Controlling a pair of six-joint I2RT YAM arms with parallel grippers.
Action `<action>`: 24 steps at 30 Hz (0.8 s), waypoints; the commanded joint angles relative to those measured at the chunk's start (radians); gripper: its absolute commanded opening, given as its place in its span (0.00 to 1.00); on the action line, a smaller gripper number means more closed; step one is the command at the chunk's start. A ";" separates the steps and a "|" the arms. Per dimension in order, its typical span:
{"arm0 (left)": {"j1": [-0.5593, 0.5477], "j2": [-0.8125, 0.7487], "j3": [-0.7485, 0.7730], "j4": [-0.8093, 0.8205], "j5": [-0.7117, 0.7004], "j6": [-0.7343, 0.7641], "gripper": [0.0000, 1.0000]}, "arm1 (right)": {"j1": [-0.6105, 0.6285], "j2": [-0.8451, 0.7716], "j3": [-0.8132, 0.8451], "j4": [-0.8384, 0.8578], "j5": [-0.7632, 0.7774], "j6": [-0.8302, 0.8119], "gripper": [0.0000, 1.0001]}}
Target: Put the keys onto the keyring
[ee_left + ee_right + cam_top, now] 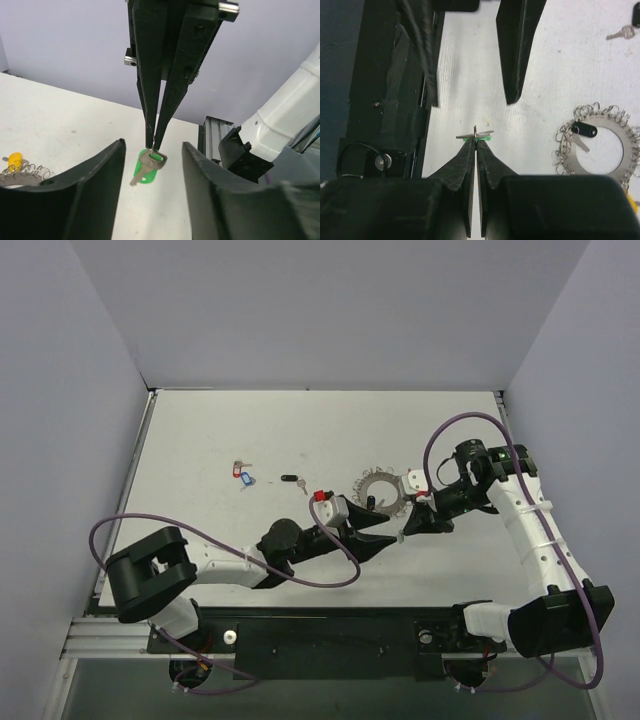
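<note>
From above: a white bench (200,440), walled in pale lavender, carries the keyring (385,488) mid-surface, blue- and red-tagged keys (243,476) and a black-tagged key (292,480) loose to its left. The left arm (230,565) and right arm (530,530) meet just nearside of the ring. Left wrist: the left tool (152,144) stands spread just short of the right tool (154,145), which pinches a green-tagged key (147,169). Right wrist: the keyring lies right of that key, apart, a black tag (584,131) hooked on.

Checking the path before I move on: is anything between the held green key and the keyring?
Yes. The green key, pinched by the right gripper, hangs just beyond the fingertips of the open left gripper; one of its fingers stands on the keyring side.
</note>
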 commanded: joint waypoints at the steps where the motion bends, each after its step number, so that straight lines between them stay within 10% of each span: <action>1: 0.009 -0.144 -0.017 -0.151 0.008 0.099 0.67 | 0.012 0.021 0.056 -0.256 0.106 0.134 0.00; 8: 0.024 -0.173 0.070 -0.506 0.122 0.182 0.72 | 0.066 0.023 0.074 -0.185 0.301 0.338 0.00; 24: 0.008 0.045 0.144 -0.178 0.123 0.076 0.41 | 0.118 0.051 0.063 -0.148 0.292 0.384 0.00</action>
